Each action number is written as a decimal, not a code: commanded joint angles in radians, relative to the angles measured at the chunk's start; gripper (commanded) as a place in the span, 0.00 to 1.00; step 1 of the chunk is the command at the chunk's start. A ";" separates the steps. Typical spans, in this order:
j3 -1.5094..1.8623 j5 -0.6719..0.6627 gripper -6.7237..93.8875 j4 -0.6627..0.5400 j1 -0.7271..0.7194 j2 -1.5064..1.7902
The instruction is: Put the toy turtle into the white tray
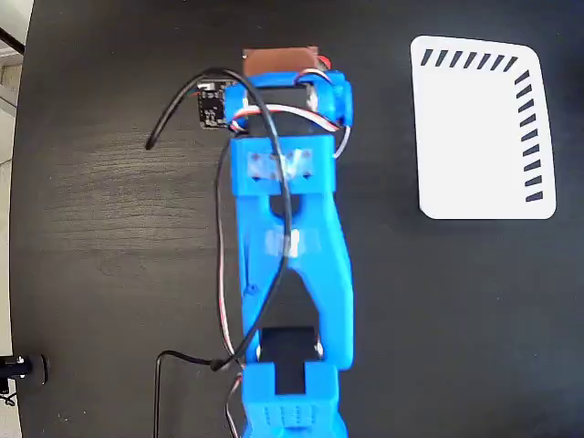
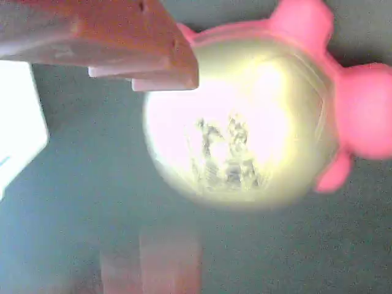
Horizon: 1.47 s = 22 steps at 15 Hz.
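From the wrist view I see the toy turtle filling most of the picture, shell up, its pale shiny dome with dark printed marks in the middle and coral-pink limbs and head poking out along the top right and right edge. It lies on the dark table. One reddish-brown finger of the gripper comes in from the upper left, its tip overlapping the turtle's upper left rim; whether it touches the shell I cannot tell. The other finger shows only as a faint blurred pinkish shape at the bottom, below the turtle. So the claw stands wide, one finger on each side of the turtle, not closed on it. A white patch at the left edge of the wrist view, away from the turtle, is the white tray. In the fixed view the blue arm covers the turtle almost entirely; I only see the brown gripper end at the arm's top and a small red bit of the turtle just right of it. The tray lies well apart to the right of that end, with dark slanted stripes along its top and right edges and nothing on it. A black cable loops left of the arm.
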 commanded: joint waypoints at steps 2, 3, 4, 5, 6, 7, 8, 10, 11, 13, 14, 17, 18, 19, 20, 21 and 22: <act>-0.160 -0.051 0.59 0.117 0.025 -0.041; -0.161 -0.074 0.60 0.120 0.031 -0.052; -0.166 -0.101 0.60 0.129 0.040 -0.064; -0.181 -0.138 0.63 0.160 0.048 -0.077; -0.193 -0.160 0.65 0.172 0.054 -0.092; -0.221 -0.179 0.68 0.187 0.061 -0.110; -0.242 -0.181 0.69 0.187 0.067 -0.127; -0.288 -0.179 0.69 0.187 0.072 -0.167; -0.311 -0.172 0.69 0.187 0.072 -0.192; -0.365 -0.149 0.72 0.187 0.058 -0.259; -0.374 -0.149 0.73 0.187 0.051 -0.284; -0.413 -0.149 0.73 0.187 0.049 -0.327; -0.437 -0.144 0.73 0.187 0.049 -0.347; -0.454 -0.143 0.73 0.187 0.049 -0.360; -0.462 -0.141 0.73 0.187 0.051 -0.365; -0.469 -0.141 0.73 0.187 0.052 -0.371; -0.477 -0.140 0.73 0.187 0.052 -0.382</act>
